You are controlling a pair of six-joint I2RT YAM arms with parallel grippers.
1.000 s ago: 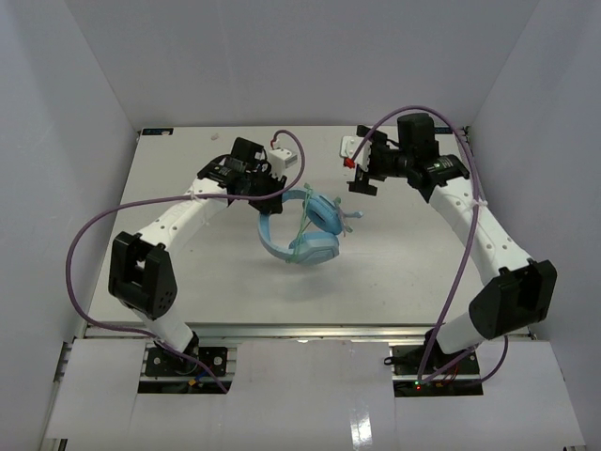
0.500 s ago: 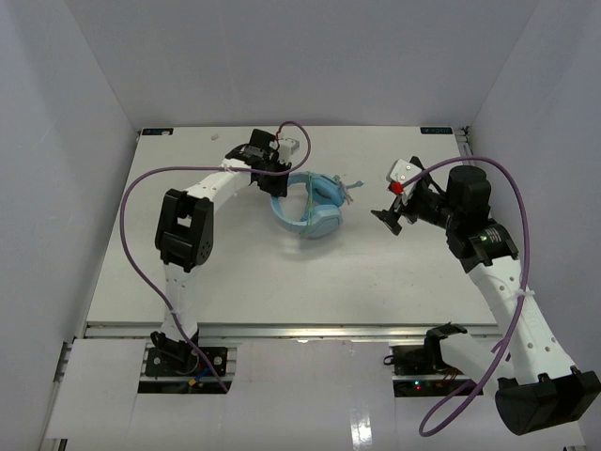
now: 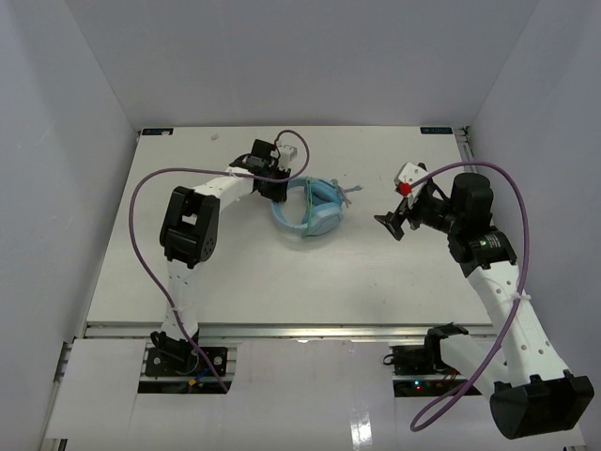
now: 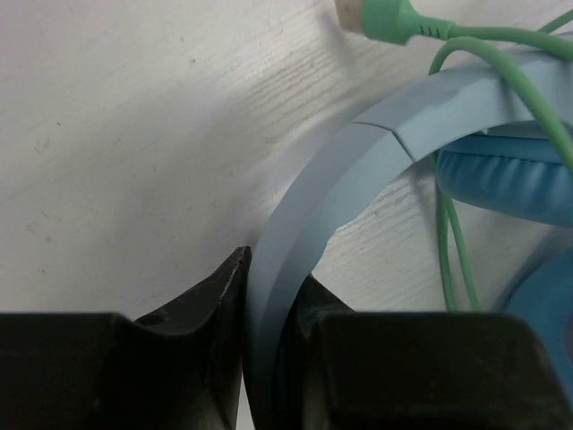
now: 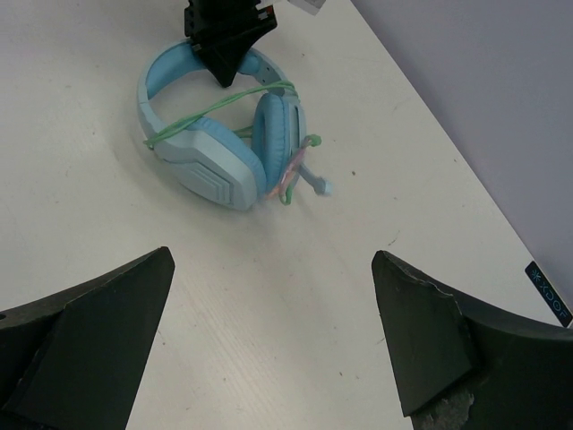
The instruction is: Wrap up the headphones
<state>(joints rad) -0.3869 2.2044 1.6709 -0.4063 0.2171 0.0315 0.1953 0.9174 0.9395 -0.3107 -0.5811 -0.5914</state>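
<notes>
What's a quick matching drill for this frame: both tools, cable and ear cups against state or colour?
Column 1:
1. left tool
2. right tool
3. cable
4. ear cups

Column 2:
A. thin, pale green, crossing over the headband
B. open, holding nothing
C. shut on the headband
D. light blue, padded

Pairs: 1-C, 2-B, 3-A, 4-D
</notes>
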